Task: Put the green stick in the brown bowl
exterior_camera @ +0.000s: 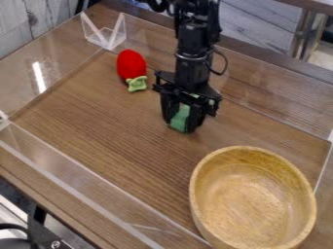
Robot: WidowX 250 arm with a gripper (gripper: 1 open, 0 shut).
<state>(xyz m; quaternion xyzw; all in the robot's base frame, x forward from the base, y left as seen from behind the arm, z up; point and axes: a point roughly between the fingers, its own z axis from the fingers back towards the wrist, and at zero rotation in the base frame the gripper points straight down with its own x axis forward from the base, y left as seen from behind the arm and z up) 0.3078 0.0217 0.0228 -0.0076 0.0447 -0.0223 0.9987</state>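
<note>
The green stick (182, 119) stands on end on the wooden table, clamped between the fingers of my gripper (185, 115), which points straight down from the black arm. Its lower green part shows between the dark fingers. The brown bowl (254, 199) sits at the front right, round, light wood, with nothing in it. It lies well in front of and to the right of the gripper.
A red strawberry-like toy (131, 66) with a green leafy end lies left of the gripper. Clear plastic walls (78, 190) border the table on all sides. A clear plastic stand (101, 33) sits at the back left.
</note>
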